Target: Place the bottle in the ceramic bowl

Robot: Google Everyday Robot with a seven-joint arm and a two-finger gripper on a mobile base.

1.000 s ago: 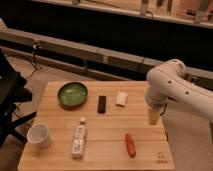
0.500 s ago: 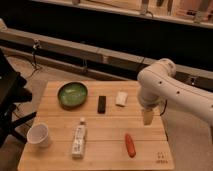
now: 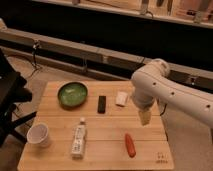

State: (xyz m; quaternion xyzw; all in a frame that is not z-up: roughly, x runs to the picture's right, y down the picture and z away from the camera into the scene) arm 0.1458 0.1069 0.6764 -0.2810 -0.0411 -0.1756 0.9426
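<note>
The small slim white plastic bottle (image 3: 78, 139) lies on the wooden table (image 3: 107, 152), outside the round green ceramic bowl (image 3: 72, 94). The gripper (image 3: 144, 118) hangs over the table's right side, well apart from the bottle; its state cannot be told. Grasping and placing are pending.

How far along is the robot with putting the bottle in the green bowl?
Nothing looks done: the bottle lies flat on the table, in front of the ceramic bowl, which holds nothing. The gripper hovers over the table's opposite end, apart from the bottle. Left: reach, grasp, carry, release.
</note>
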